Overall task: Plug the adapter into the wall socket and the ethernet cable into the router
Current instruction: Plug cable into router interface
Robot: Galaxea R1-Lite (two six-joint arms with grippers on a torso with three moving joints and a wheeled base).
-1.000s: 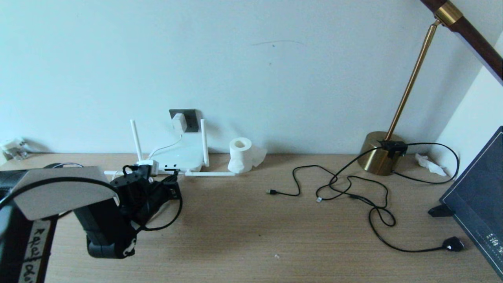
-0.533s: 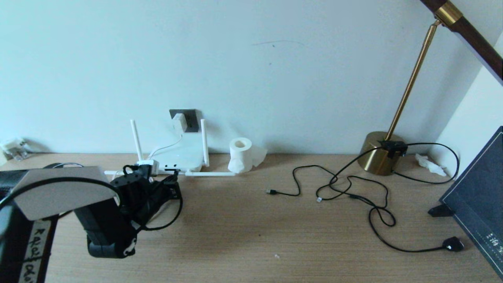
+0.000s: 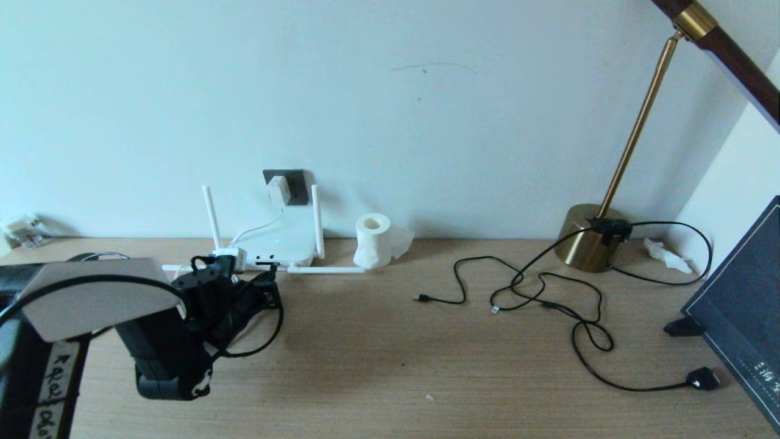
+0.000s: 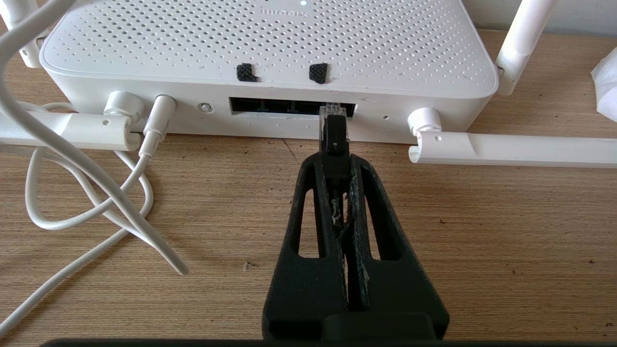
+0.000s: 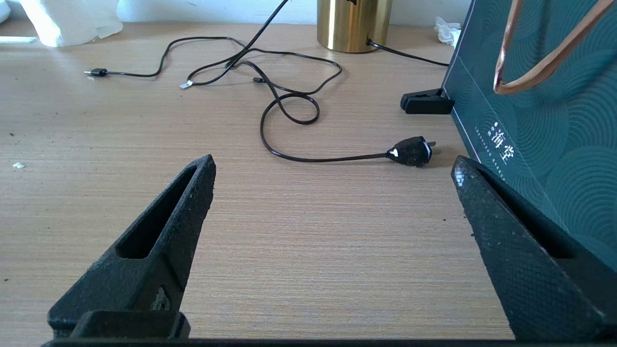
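Right at the router's port row, the left gripper has its two black fingers pinched tight on the ethernet cable, just behind the plug. The clear tip of that plug sits at the rightmost opening of the dark port strip, straight ahead of the fingertips; how far in it has gone, I cannot tell. In the head view the cable loops back from the gripper in a black curl over the wooden desk.

Beyond the gripper, past the router, the adapter is seated on the wall socket, its thin white cord trailing down toward the router. To one side of the fingers, that cord coils on the wood and its round plug is in the router's power jack. Two antennas lie flat along the desk on either side of the gripper, and two more stand upright behind.

Off on the other side, the right gripper shows only in its own wrist view, fingers spread wide apart over bare wood with nothing between them. Ahead of it lies a black lamp cord with its bulky plug, a brass lamp base well beyond, and a dark teal bag close beside one finger.
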